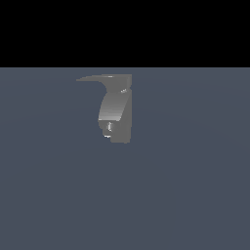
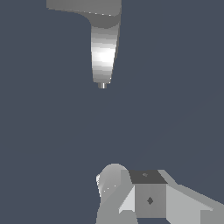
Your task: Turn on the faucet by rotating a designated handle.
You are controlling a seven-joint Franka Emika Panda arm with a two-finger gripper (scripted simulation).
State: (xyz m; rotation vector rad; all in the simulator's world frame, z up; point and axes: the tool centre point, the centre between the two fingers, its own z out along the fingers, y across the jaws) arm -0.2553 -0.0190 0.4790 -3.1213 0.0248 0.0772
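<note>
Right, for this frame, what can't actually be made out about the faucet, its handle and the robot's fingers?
- Arm: absent from the exterior view, so its position relative to the faucet is unknown.
- Fingers: the wrist view shows only a blocky grey part cut by the frame edge; open or shut cannot be told.
- Handle: in the wrist view the frame edge crops it, hiding its tip.
- Small details under the spout: too small to identify.

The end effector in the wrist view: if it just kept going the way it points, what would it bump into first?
Probably the faucet, whose curved spout lies ahead of the end effector; nothing shows between them, though depth is unclear.
</note>
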